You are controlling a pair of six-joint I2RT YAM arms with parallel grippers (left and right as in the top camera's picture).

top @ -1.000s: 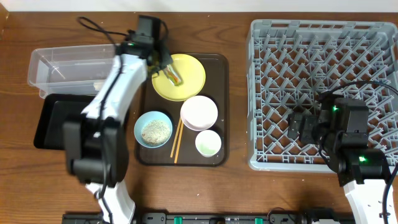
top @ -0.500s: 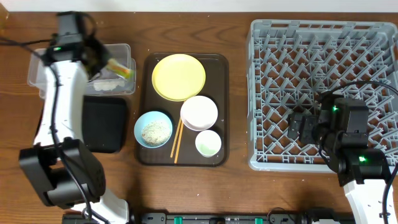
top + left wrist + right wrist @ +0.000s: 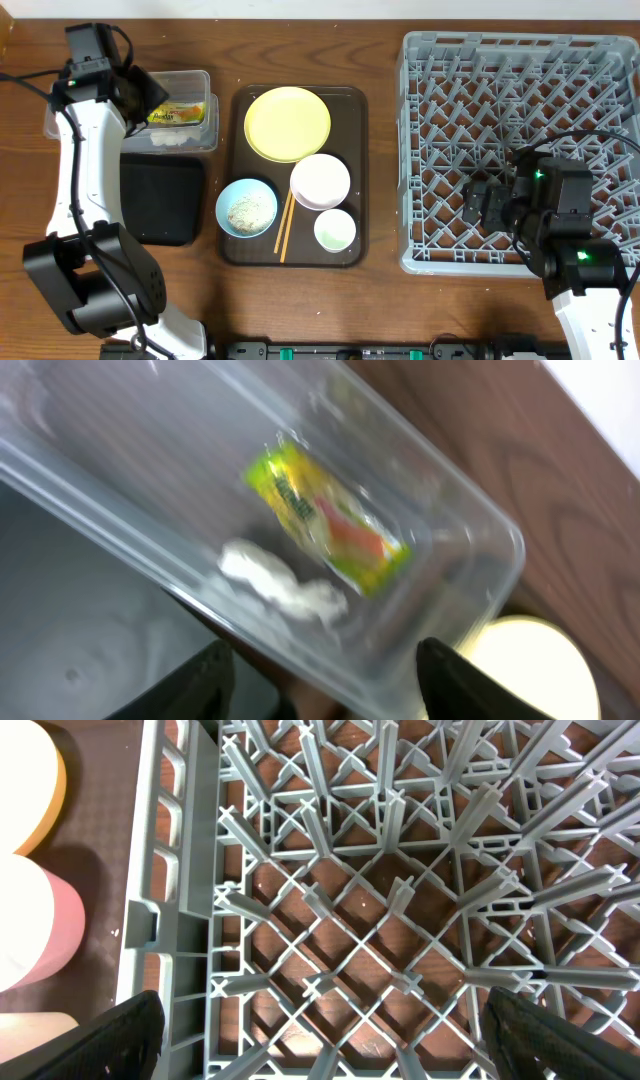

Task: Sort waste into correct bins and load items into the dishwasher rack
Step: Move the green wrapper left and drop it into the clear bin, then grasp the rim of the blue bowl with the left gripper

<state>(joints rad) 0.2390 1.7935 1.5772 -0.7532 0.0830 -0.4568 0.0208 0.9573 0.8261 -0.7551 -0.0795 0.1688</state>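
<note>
The yellow-green snack wrapper point(image 3: 180, 115) point(image 3: 325, 520) lies inside the clear plastic box point(image 3: 190, 80) point(image 3: 470, 530), with a whitish scrap point(image 3: 285, 582) beside it. My left gripper point(image 3: 138, 95) point(image 3: 330, 695) hovers over the box's left part, open and holding nothing. On the brown serving tray sit the yellow plate point(image 3: 288, 123), white bowl point(image 3: 320, 181), small white cup point(image 3: 334, 231), light blue bowl point(image 3: 247, 207) holding rice-like scraps, and the chopsticks point(image 3: 285, 225). Over the grey dishwasher rack point(image 3: 520, 90) point(image 3: 330, 920) my right gripper point(image 3: 482, 205) point(image 3: 330, 1040) stays open and empty.
The shallow black tray point(image 3: 160, 200) lies just in front of the clear box. Between the bins and the rack stands the brown serving tray point(image 3: 355, 200). Bare wooden table runs along the front edge.
The left arm swung left from the yellow plate to the clear box with the wrapper. Its jaws have now opened and the wrapper lies in the box. The right arm has not moved.
</note>
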